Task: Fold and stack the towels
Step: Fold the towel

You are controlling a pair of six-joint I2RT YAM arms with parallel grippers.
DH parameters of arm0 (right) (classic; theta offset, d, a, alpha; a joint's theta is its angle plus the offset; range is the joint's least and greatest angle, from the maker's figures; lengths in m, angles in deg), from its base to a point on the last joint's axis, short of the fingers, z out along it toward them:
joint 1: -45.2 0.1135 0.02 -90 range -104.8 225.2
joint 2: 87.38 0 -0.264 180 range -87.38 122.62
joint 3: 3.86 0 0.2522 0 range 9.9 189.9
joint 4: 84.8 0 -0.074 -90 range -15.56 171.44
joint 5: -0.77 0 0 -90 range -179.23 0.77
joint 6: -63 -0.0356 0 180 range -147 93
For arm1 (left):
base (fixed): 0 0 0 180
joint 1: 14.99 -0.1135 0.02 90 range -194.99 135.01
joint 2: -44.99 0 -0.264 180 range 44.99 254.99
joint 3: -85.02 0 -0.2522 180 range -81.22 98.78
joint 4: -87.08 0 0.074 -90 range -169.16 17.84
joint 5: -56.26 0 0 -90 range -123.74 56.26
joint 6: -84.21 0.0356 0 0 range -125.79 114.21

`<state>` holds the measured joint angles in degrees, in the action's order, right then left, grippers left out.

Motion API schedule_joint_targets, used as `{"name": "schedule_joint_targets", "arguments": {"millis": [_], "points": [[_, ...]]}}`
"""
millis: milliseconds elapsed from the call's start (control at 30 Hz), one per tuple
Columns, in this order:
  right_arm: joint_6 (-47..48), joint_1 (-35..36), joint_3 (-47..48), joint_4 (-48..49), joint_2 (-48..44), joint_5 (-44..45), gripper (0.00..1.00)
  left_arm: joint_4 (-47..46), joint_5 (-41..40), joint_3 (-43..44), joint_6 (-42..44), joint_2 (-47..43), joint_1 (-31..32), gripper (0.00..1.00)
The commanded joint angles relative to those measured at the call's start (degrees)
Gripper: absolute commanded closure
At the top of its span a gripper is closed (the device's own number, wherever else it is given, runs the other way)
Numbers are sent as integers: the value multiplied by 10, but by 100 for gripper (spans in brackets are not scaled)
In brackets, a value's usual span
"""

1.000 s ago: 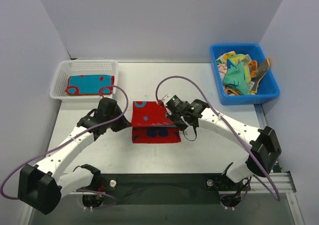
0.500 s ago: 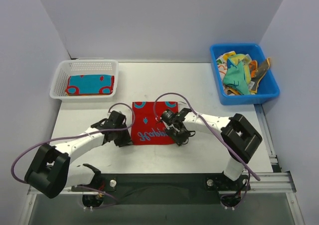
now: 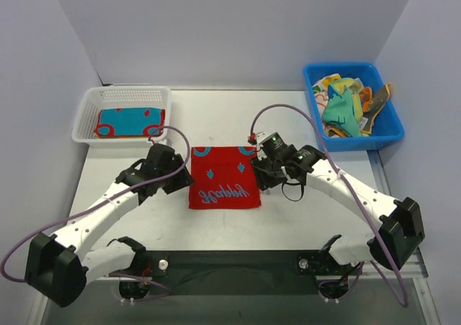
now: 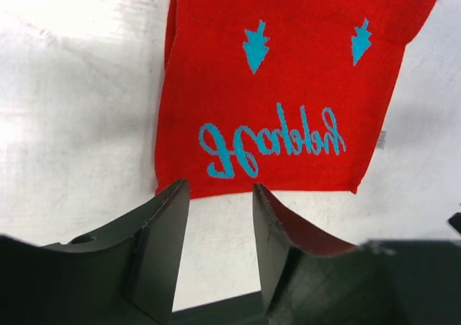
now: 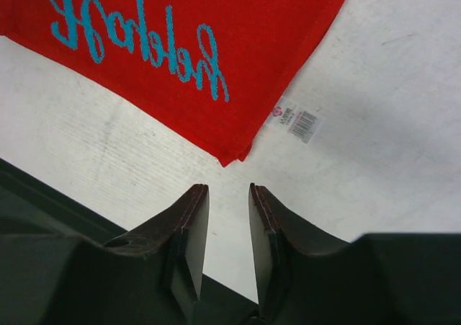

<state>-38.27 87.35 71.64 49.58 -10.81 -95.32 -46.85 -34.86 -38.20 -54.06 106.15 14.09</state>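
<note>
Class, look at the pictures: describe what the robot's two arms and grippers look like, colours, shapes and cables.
Both the left arm and right arm have white tubular links with chunky black joint housings. A purple cable loops along each. The left gripper and right gripper have two flat black fingers.

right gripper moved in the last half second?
Yes: the right gripper drew back toward the blue bin, off the near right corner of the red towel.
</note>
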Motion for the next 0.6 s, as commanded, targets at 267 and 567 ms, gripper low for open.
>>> {"name": "schedule_joint_targets", "arguments": {"millis": [267, 567], "points": [[-72, -46, -128, 169, 129, -165, 82, -123, 56, -13, 0, 185, 18, 58], [-88, -134, -210, 163, 110, -185, 88, -184, 63, -178, -107, 114, 43, 62]]}}
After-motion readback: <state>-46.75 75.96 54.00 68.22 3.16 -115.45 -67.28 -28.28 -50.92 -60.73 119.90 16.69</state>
